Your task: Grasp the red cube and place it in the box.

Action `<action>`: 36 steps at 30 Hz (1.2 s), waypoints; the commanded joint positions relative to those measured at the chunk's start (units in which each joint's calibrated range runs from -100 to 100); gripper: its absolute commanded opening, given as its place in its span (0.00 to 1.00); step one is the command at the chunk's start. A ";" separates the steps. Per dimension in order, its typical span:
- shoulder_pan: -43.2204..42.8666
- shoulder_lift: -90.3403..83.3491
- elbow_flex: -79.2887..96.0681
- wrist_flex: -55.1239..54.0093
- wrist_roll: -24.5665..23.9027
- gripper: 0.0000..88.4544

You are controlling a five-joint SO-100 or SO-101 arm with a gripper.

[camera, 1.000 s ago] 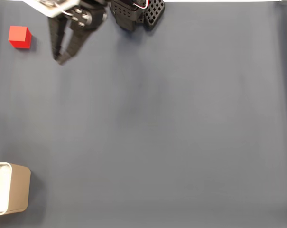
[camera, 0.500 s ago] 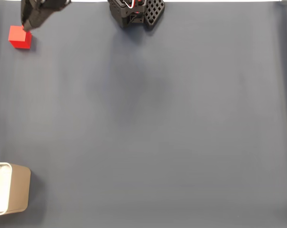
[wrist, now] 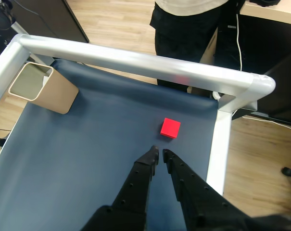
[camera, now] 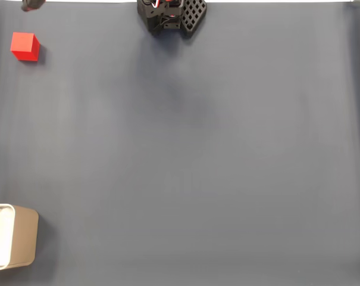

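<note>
Covering whole table: dark blue mat [camera: 191,155], metal rail [wrist: 135,62] along far edge in wrist view. Person [wrist: 188,24] stands behind rail. Box [camera: 13,235] sits at bottom left corner of mat in fixed view. Claw [wrist: 159,155] hangs over mat w/ tips nearly shut, nothing held. Red cube [camera: 24,46] near top left corner in fixed view, just ahead of claw tips in wrist view, not touching.

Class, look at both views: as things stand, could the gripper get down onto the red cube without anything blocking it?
Probably yes. In the wrist view the gripper hangs just short of the red cube, jaws nearly closed, with bare mat between them. It would need to open first.
</note>
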 commanded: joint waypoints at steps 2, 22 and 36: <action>3.14 -0.54 -1.01 0.36 -0.39 0.02; 10.67 -2.01 4.01 -0.95 -3.37 0.37; 13.51 -0.11 7.75 -4.97 -4.49 0.53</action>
